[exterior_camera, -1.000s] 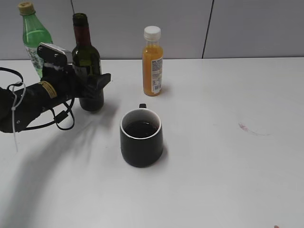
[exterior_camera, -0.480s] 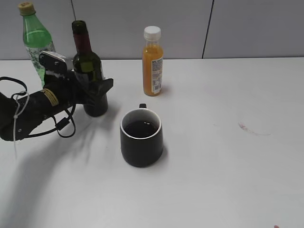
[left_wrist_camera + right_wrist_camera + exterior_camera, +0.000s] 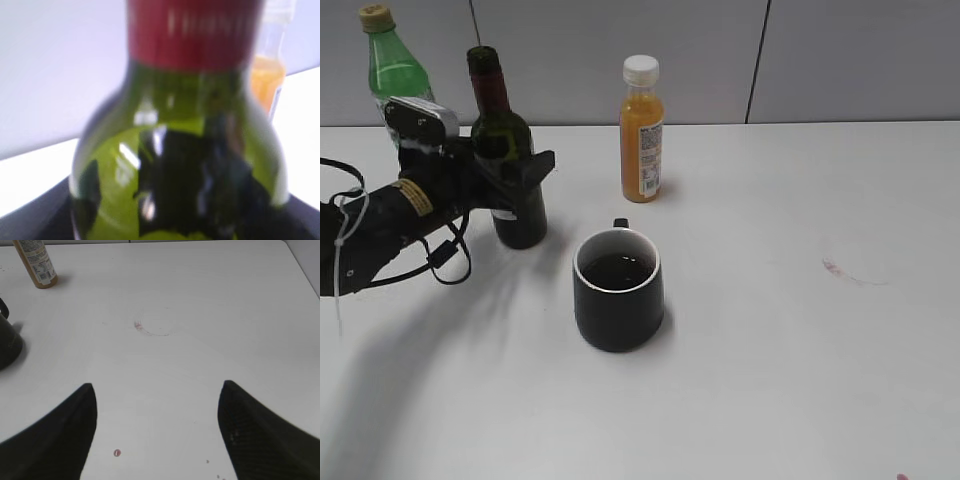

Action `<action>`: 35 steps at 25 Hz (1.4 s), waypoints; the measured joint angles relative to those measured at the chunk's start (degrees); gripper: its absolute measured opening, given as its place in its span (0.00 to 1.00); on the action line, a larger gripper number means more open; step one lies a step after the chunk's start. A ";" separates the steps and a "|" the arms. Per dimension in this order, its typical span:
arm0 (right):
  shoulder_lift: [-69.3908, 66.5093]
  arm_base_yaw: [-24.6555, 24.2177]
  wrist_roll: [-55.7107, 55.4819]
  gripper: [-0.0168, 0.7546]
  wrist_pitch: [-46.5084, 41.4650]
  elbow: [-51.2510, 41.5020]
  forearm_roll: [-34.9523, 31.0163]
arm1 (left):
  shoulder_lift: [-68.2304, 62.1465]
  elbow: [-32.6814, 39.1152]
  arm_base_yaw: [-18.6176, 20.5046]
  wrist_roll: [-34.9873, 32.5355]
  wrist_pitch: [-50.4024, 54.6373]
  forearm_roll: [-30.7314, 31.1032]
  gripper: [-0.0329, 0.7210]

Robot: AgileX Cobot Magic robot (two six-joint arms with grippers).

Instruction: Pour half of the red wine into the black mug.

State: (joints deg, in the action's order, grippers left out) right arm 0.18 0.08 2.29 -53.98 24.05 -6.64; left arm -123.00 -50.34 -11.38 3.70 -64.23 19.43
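White tabletop (image 3: 790, 380) and grey wall panels frame what we inspect. We find the wine bottle (image 3: 507, 165) standing upright at the far left of the table, its base on the surface, neck and red foil collar rising above the arm. The left gripper (image 3: 515, 170) sits around the bottle's shoulder, one dark finger (image 3: 532, 167) projecting on the right side of the glass. From the left wrist view the bottle (image 3: 180, 150) fills the picture, blurred, and the jaws themselves are not resolved; we cannot tell whether they press the glass or stand just off it.

Compared with one second ago, we note the bottle set more squarely upright and a little nearer the mug, and the arm still at the bottle's shoulder, the wrist housing at about the same height against the light green plastic bottle (image 3: 395, 70) behind it.

We find the black mug (image 3: 618, 290) near the middle of the table, to the right of and nearer than the wine bottle, well apart from it, with dark liquid (image 3: 617, 270) inside its white interior. Its position matches the earlier pictures. The orange juice bottle (image 3: 641, 130) stands at the far side, also unmoved.

The right gripper (image 3: 157, 435) hangs over bare table with its two fingers spread wide, nothing between them. A faint reddish ring mark (image 3: 152, 329) lies on the surface beyond it.
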 joint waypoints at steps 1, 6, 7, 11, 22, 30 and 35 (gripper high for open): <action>0.00 0.00 0.00 0.76 0.00 0.00 0.00 | 0.83 0.35 0.00 0.05 0.00 -0.07 0.86; 0.00 0.00 0.07 0.76 0.00 0.00 0.00 | 6.77 1.78 0.00 0.05 1.06 -0.07 0.86; 0.00 0.00 0.07 0.76 0.00 0.00 0.00 | 8.33 1.78 0.00 0.05 1.96 -0.13 0.86; 0.00 0.00 0.07 0.76 0.00 0.00 0.00 | 14.57 1.89 0.00 0.05 4.94 -0.15 0.85; 0.00 0.00 0.02 0.76 0.00 0.00 0.00 | 38.83 1.89 -0.09 0.05 24.68 -0.09 0.83; 0.00 0.00 0.09 0.76 0.00 0.00 0.00 | 58.65 1.89 -0.09 0.05 65.43 -2.63 0.83; 0.00 0.00 0.09 0.76 0.00 0.00 0.00 | 64.48 1.91 0.43 0.05 96.72 -7.84 0.82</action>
State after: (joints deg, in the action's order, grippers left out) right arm 0.18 0.08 2.38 -53.98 24.05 -6.64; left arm -58.52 -48.43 -10.95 3.75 32.49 11.59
